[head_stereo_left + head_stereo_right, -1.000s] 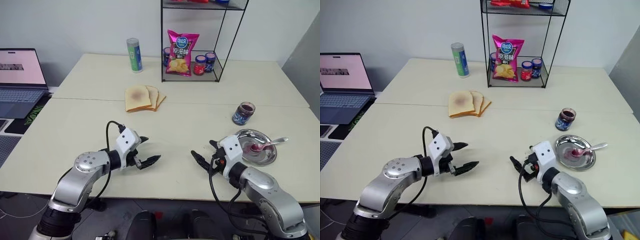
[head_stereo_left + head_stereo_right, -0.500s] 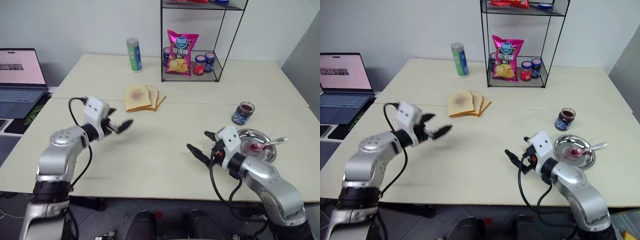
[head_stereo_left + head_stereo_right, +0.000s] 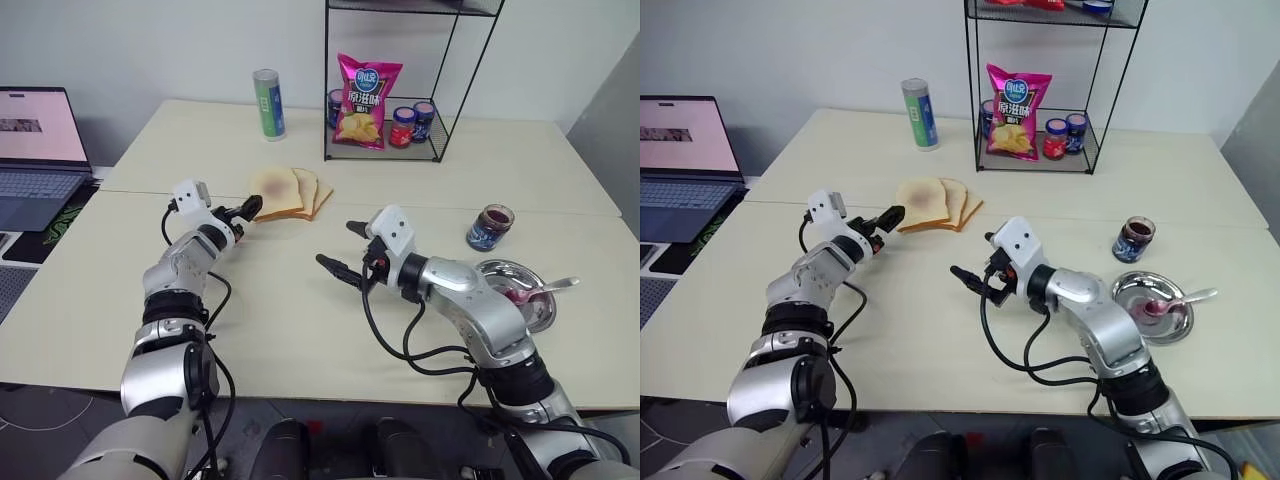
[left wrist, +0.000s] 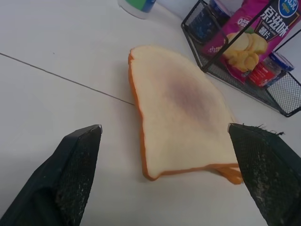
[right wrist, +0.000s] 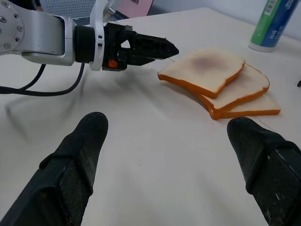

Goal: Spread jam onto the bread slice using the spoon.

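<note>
Fingers: both grippers are standing wide apart and holding nothing
Left gripper (image 3: 243,211): hovering just to the left of the bread stack, its black fingertips pointing at the top slice's near-left edge without touching it
Right gripper (image 3: 338,250): hanging over bare table near the middle, pointing left and far toward the stack, well apart from it
Bread slice (image 4: 181,127): lying flat on top of a fanned stack of slices, showing a faint reddish-brown blotch in the middle of its pale face; which lower slice is plain I cannot tell
Stack (image 3: 288,193): sitting on the table across the seam between the two tabletops, left of the wire rack
Spoon (image 3: 540,289): resting on the round metal plate (image 3: 528,312) at the near right, handle sticking out to the right over the rim
Jam: showing as a pinkish-purple dab (image 3: 514,295) in the spoon's bowl on the plate
Open jar (image 3: 488,226): standing just beyond the plate, dark inside
Wire rack (image 3: 400,100): standing far, holding a chip bag (image 3: 367,90) and lidded jars
Green can (image 3: 267,104): standing upright, far left of the rack
Laptop (image 3: 35,140): sitting open at the far left
</note>
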Available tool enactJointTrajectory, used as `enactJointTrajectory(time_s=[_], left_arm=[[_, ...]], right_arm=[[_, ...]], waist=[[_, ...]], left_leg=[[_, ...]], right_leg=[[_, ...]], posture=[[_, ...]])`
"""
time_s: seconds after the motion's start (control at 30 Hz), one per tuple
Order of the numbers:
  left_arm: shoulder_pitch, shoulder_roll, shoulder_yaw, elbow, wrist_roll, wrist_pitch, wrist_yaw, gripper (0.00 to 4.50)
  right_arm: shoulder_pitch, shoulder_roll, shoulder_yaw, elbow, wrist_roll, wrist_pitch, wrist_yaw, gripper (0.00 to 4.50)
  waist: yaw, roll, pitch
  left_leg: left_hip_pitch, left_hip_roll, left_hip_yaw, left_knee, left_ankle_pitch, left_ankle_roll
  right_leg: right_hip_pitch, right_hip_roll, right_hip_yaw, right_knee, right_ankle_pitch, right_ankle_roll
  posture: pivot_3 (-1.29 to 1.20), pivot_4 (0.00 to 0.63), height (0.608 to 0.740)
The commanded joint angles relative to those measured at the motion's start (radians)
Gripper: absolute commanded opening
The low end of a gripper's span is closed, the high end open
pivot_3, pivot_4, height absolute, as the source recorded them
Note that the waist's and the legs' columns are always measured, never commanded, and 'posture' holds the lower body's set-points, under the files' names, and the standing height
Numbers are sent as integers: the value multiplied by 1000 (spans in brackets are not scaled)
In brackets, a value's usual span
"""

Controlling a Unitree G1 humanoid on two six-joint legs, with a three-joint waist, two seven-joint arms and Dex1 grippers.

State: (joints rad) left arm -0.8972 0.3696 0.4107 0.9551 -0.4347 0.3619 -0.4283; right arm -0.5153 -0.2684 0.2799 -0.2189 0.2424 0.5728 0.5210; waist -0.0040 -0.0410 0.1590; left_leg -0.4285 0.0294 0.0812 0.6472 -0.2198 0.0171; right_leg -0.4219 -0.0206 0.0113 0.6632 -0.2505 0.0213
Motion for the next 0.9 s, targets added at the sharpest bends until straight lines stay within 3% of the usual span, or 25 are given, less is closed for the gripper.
enactJointTrajectory(time_s=[0.03,0.17,0.4,0.77,0.9], left_arm=[[-65,12,-3,128,22,-47,-32,4500],[-95,2,-35,214,67,-89,-56,4500],[-137,2,-32,274,96,-133,-77,2750],[-168,0,-28,311,118,-154,-76,538],[-179,-5,-22,312,120,-162,-72,7]], right_arm=[[-6,12,-31,-37,-16,-20,-28,4475],[15,11,-49,-68,-23,0,-50,4475],[37,9,-59,-99,-26,22,-67,4500],[34,3,-65,-104,-29,27,-73,4500],[38,5,-66,-105,-31,26,-78,4500]], waist=[[0,0,0],[2,0,0],[1,0,0],[0,0,0],[0,0,0]], left_leg=[[0,0,0,0,0,0],[0,0,0,1,0,0],[0,0,0,2,0,0],[0,0,0,2,0,0],[0,0,0,2,0,0]], right_leg=[[0,0,0,0,0,0],[0,0,-1,1,0,0],[1,0,-1,1,0,0],[0,0,-1,1,0,0],[0,0,-1,1,0,0]], posture=[[0,150,740],[0,150,740],[0,150,740],[0,150,740],[0,150,740]])
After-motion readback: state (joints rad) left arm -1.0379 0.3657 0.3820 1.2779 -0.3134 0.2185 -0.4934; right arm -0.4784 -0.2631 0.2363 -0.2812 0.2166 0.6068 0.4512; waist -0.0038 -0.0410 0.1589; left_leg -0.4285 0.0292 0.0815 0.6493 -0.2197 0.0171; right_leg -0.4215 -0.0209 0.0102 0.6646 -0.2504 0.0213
